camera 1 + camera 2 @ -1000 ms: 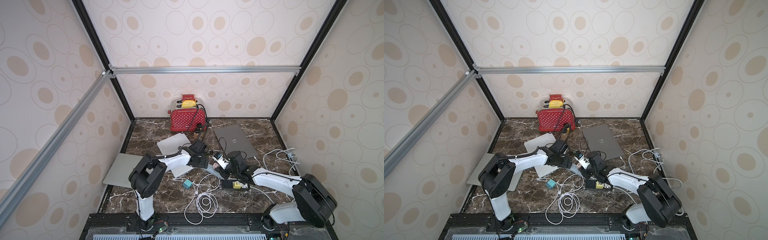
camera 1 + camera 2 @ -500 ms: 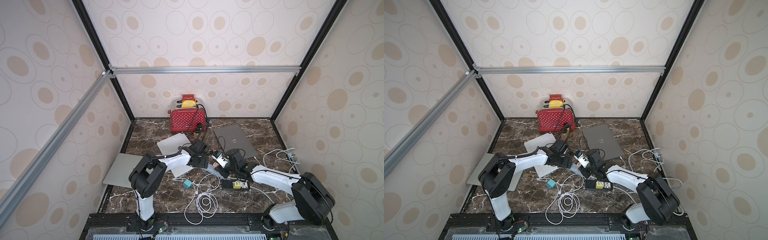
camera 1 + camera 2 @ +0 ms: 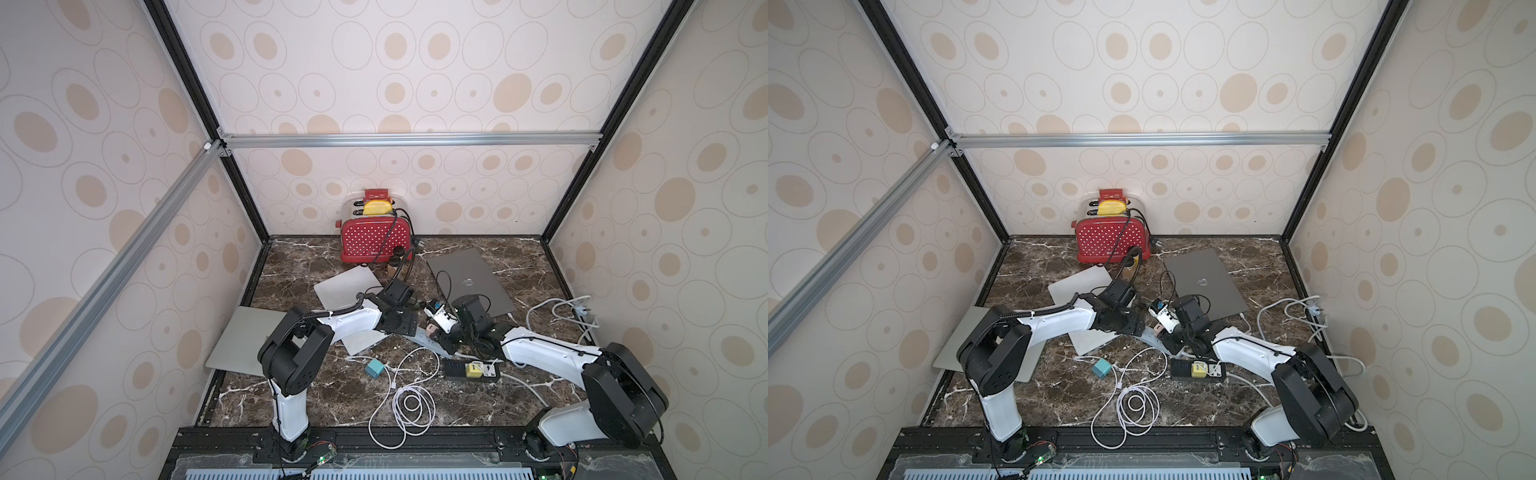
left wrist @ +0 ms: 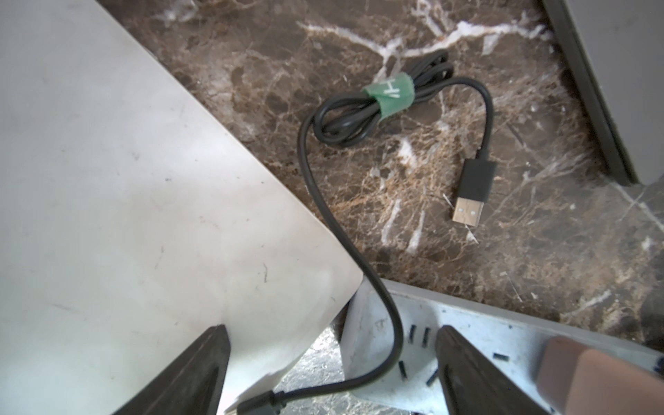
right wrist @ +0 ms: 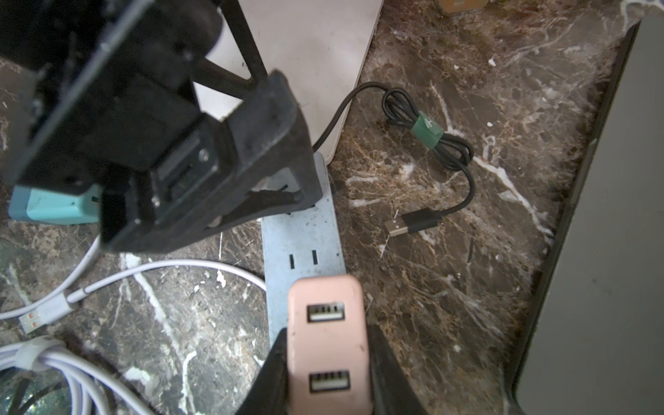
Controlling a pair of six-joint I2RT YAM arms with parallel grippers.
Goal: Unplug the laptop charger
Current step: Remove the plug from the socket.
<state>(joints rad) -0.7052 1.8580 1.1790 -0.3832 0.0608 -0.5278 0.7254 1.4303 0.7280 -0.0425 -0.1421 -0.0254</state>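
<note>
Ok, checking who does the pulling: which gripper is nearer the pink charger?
Right. The right gripper is shut on the pink charger; the left gripper hangs open farther along the power strip.

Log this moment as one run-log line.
left gripper: open, over power strip end | right gripper: shut on pink charger | charger on strip, seating unclear | black USB cable: loose on table
</note>
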